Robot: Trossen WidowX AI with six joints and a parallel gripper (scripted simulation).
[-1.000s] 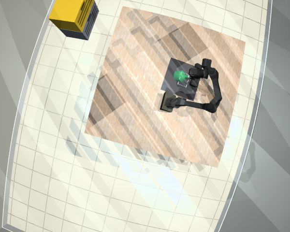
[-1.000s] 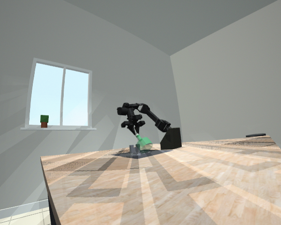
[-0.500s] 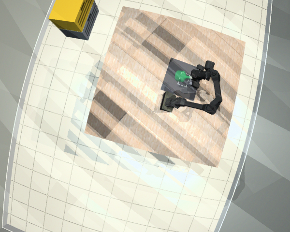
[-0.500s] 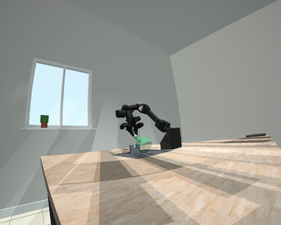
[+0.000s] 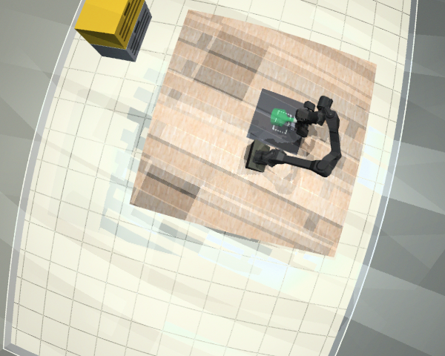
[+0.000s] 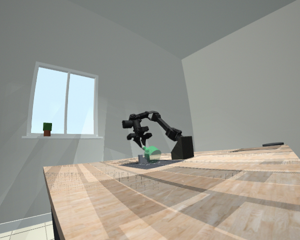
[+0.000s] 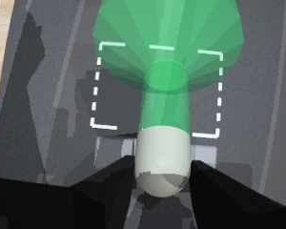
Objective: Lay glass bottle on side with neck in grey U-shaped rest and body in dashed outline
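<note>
Two black fingers of the gripper [image 5: 297,120] [image 6: 142,146] [image 7: 162,174] were closed on the pale cap of the green glass bottle [image 5: 279,117] [image 6: 153,153] [image 7: 167,29], which was held tilted over the dark mat [image 5: 262,103] [image 6: 134,165] [image 7: 86,29], near the grey rest [image 6: 140,158] [image 7: 205,155]. Its body was seen past one edge of the dashed outline [image 5: 279,132] [image 7: 219,95]. Room was left between bottle and mat edges. Faceted, translucent glass was shown; no writing could be read.

Bright; hard overlapping shadows; curved edges
</note>
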